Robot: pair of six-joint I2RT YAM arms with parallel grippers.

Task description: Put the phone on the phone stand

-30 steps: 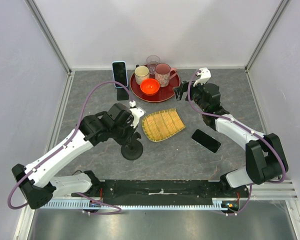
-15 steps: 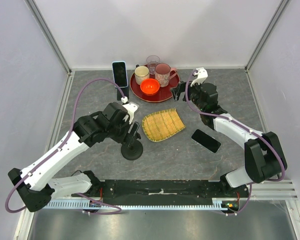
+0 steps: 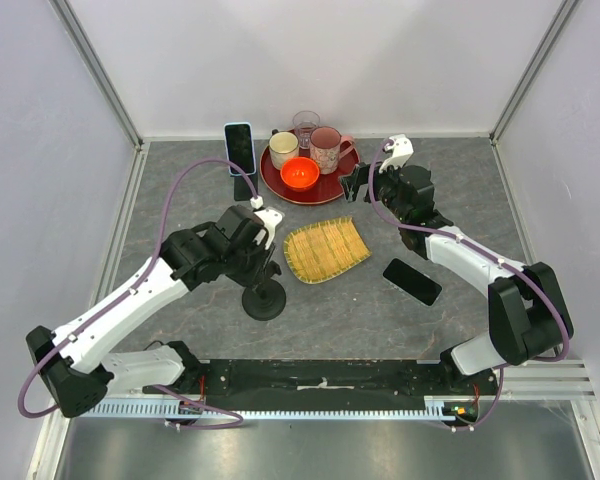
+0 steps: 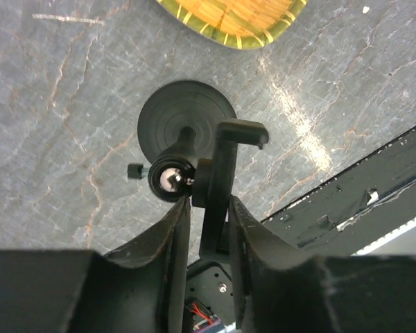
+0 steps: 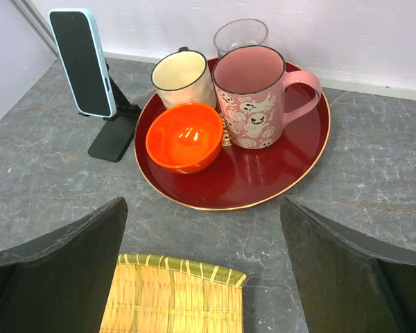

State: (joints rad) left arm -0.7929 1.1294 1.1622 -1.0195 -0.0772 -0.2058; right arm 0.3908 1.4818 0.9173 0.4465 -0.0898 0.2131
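A: The left claw [image 4: 208, 208], what is it doing?

B: Its fingers [image 4: 170, 236] are closing around the upright bracket of the phone stand [image 4: 187, 119], high above the round black base. Whether that base touches the table [image 3: 480, 170], I cannot tell.

A: And the right claw [image 5: 201, 277]?

B: Spread wide with nothing between the jaws. In the top view it hangs at three o'clock from the red tray [image 5: 263, 173], facing it.

A: Where is the phone [image 3: 412, 281]?

B: Flat on the table, screen dark, at about four o'clock from the bamboo mat [image 3: 325, 249] and well apart from both claws. The stand is at about eight o'clock from the mat, so the mat lies between them.

A: What sits on the tray?

B: The tray is at twelve o'clock from the mat. An orange bowl [image 5: 184, 137] is at its seven o'clock, a cream mug [image 5: 184, 76] at ten, a clear glass [image 5: 240, 33] at twelve, and a pink mug [image 5: 253, 97] near the middle.

A: Anything else?

B: At nine o'clock from the tray, a second phone [image 5: 83, 62] in a blue case leans upright on its own black holder [image 5: 114, 139].
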